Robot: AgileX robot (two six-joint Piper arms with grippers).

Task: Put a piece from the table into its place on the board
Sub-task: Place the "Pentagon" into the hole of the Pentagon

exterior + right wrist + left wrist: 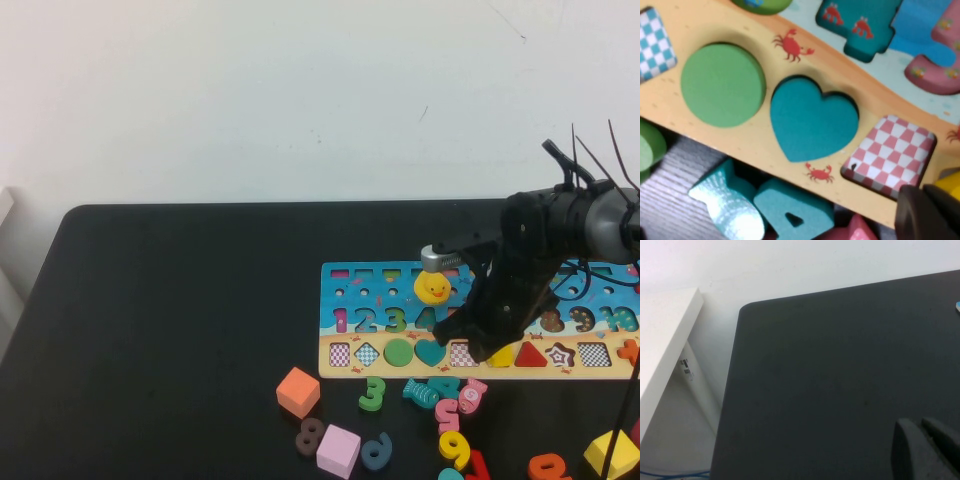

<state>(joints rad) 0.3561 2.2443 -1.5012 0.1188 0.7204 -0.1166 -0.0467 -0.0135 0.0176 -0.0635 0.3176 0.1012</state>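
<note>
The board [470, 372] lies on the black table [180, 320], right of centre. My right gripper [487, 350] is down on the board's beige shape row, fingers shut with nothing between them. The yellow piece [501, 355] lies in that row just right of the fingertips, partly covered by the arm. In the right wrist view, the shut right gripper [927, 212] is beside a sliver of the piece [951, 182], next to a pink checked slot [892, 152]. My left gripper [922, 440] hovers shut over bare table [840, 365] and does not show in the high view.
A green circle [722, 82] and teal heart [810, 120] sit in their slots. A yellow duck [433, 287] stands on the board. In front of the board lie an orange cube [298, 391], pink cube [339, 450], yellow cube [612, 453] and several loose numbers [373, 393].
</note>
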